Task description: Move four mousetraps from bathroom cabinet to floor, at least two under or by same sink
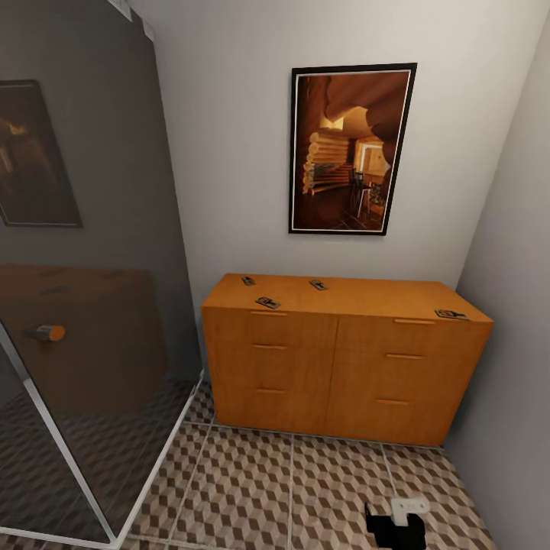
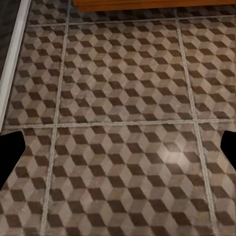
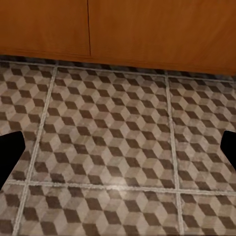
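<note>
The orange-brown cabinet (image 1: pixel 344 359) stands against the far wall. Several mousetraps lie on its top: one at the back left (image 1: pixel 248 280), one near the front left (image 1: pixel 268 302), one at the back middle (image 1: pixel 318 285) and one at the right front corner (image 1: pixel 451 314). The cube-patterned bathroom floor (image 1: pixel 305 489) spreads in front of it. My right gripper (image 1: pixel 395 525) hangs low over the tiles, well short of the cabinet. In the wrist views the left gripper (image 2: pixel 118 152) and right gripper (image 3: pixel 118 150) are open above bare tiles, holding nothing. The sink is out of view.
A tinted glass shower partition (image 1: pixel 84 305) with a white frame walls off the left side. A framed picture (image 1: pixel 351 149) hangs above the cabinet. A grey wall (image 1: pixel 512 344) closes in on the right, leaving a narrow tiled strip before the cabinet.
</note>
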You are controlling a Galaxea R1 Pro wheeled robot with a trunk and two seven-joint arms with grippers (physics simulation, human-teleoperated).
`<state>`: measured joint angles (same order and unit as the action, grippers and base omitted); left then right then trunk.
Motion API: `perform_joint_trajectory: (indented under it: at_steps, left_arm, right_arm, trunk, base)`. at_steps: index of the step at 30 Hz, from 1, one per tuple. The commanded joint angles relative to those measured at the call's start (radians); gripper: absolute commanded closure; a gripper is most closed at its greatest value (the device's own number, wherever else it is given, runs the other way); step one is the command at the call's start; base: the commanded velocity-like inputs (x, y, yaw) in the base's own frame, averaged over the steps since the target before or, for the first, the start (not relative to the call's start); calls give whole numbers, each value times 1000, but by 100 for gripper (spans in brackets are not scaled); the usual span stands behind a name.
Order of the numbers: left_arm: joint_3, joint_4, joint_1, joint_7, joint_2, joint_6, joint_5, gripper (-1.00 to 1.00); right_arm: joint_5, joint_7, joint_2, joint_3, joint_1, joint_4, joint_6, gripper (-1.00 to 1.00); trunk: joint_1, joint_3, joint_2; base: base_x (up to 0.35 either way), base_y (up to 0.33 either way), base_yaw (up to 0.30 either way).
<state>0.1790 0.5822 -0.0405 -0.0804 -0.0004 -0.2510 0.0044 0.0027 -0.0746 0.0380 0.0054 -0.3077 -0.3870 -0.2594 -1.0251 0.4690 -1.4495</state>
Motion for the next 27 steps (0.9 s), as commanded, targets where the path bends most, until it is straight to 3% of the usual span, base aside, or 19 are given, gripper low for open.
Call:
perform_joint_trajectory:
  at_steps: [1, 7, 27]
  left_arm:
    - [6, -18, -1, -8, 0, -19, 0, -100]
    - [5, -95, -1, -6, 2, -83, -4, -100]
    - [4, -133, -1, -7, 6, -101, -6, -100]
  right_arm:
    - [0, 0, 0, 1, -1, 4, -3, -100]
    - [0, 6, 0, 1, -1, 14, -3, -100]
    - [0, 7, -1, 2, -1, 23, -4, -100]
  trunk:
    - [0, 1, -1]
    - [0, 1, -1]
    - [0, 1, -1]
  base:
    - [0, 0, 0]
    - [0, 0, 0]
    - [0, 0, 0]
